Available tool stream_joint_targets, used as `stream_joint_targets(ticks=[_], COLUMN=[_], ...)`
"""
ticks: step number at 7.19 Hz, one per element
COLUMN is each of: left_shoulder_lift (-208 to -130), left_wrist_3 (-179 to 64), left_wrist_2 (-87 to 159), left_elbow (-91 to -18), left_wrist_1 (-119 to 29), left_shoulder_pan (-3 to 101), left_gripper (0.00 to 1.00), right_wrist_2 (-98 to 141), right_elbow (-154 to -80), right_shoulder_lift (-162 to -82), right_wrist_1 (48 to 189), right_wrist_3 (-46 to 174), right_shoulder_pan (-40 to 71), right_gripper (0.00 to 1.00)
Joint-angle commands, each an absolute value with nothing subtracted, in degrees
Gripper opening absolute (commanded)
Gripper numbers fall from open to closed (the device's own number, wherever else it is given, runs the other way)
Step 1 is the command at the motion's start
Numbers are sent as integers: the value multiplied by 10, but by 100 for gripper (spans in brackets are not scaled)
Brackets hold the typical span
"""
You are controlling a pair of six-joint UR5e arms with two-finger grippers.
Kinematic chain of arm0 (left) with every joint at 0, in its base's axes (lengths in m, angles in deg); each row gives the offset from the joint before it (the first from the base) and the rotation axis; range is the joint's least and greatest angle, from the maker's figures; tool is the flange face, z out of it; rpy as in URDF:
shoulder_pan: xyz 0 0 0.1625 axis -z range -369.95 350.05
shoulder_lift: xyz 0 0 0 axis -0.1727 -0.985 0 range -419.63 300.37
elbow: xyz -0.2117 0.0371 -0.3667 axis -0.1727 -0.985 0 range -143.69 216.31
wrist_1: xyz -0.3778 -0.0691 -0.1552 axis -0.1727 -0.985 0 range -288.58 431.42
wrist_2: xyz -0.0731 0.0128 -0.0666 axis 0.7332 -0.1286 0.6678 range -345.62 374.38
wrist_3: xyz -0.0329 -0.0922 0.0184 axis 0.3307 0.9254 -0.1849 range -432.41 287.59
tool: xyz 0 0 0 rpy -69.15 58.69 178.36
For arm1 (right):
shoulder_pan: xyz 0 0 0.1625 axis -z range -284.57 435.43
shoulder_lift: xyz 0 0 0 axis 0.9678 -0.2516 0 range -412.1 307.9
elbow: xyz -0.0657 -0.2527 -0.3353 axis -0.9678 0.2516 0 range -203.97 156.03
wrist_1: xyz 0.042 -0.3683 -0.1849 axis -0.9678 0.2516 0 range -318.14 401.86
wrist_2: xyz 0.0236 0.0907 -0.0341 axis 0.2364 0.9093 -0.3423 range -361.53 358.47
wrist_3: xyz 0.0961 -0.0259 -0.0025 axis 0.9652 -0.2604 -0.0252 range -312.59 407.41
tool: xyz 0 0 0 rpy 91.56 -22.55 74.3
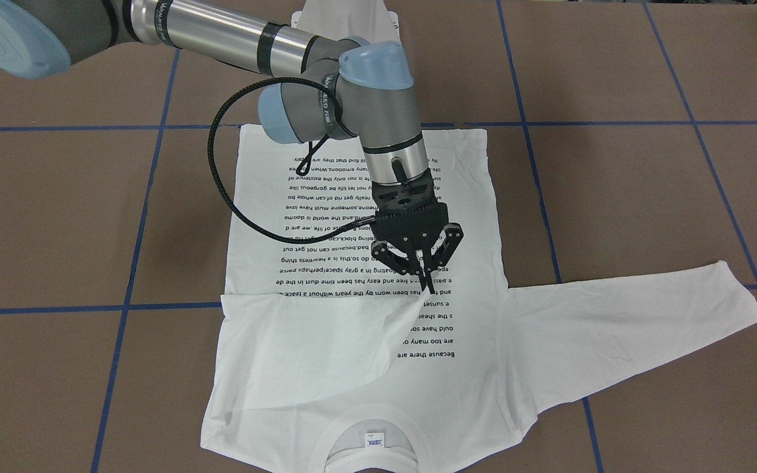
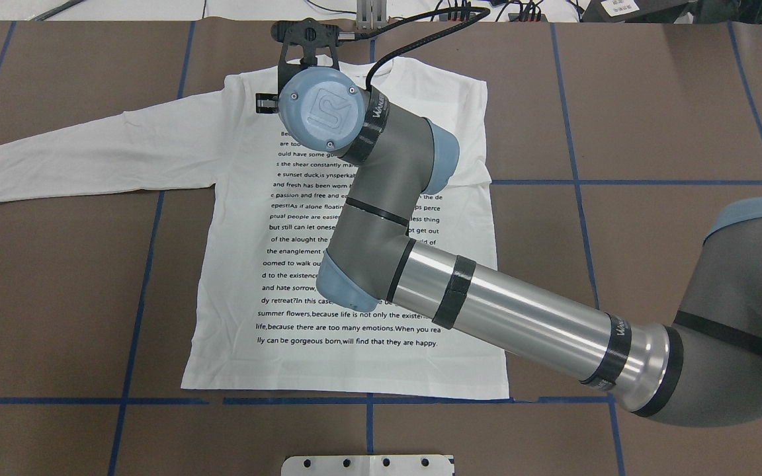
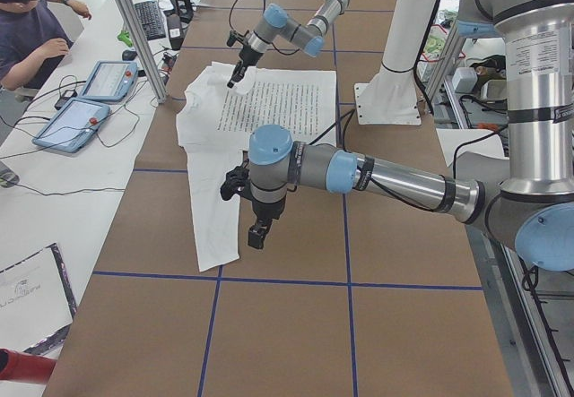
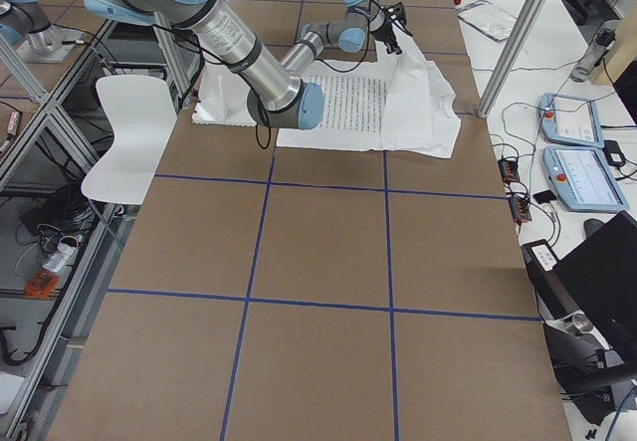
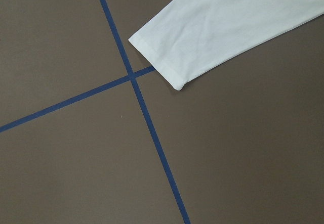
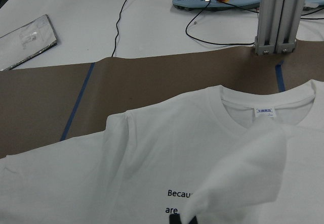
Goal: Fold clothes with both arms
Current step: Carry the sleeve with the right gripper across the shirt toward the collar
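White sleeve point(image 1: 313, 348), clamped in the right gripper point(image 1: 426, 284), should land flat across the shirt point(image 1: 260, 197); the left gripper is open and empty.

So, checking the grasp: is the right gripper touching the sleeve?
Touching. Front-facing view shows the right gripper pinching the sleeve end over the T-shirt.

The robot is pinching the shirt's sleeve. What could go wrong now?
The right gripper pinches only the very end of the folded sleeve, so the cloth might slip out and flop back. The sleeve also lies slanted across the white T-shirt, so letting go here could leave a crooked, wrinkly fold.
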State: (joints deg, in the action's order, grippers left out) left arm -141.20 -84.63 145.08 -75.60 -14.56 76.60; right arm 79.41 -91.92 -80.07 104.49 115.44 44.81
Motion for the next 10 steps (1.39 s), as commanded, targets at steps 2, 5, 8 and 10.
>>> stream_joint_targets(ticks=[2, 5, 8, 10], left_shoulder_lift=[-1412, -1412, -1412, -1413], left_wrist_3=[-846, -846, -846, -845], left_wrist_2=[1451, 1451, 1451, 1451], left_elbow=[-754, -753, -752, -755], left_wrist_1=[-145, -145, -145, -146], left_shoulder_pan=[766, 766, 766, 765], left_gripper=[100, 100, 100, 100], right_wrist_2=[763, 747, 746, 751], right_elbow=[-916, -917, -914, -915], right_shoulder_lift=[-794, -797, -800, -766], right_wrist_1=[1045, 1047, 1053, 1169], right_wrist_3=[1154, 1155, 1203, 1224], right_shoulder_pan=[495, 535, 546, 538], right_gripper=[0, 0, 99, 100])
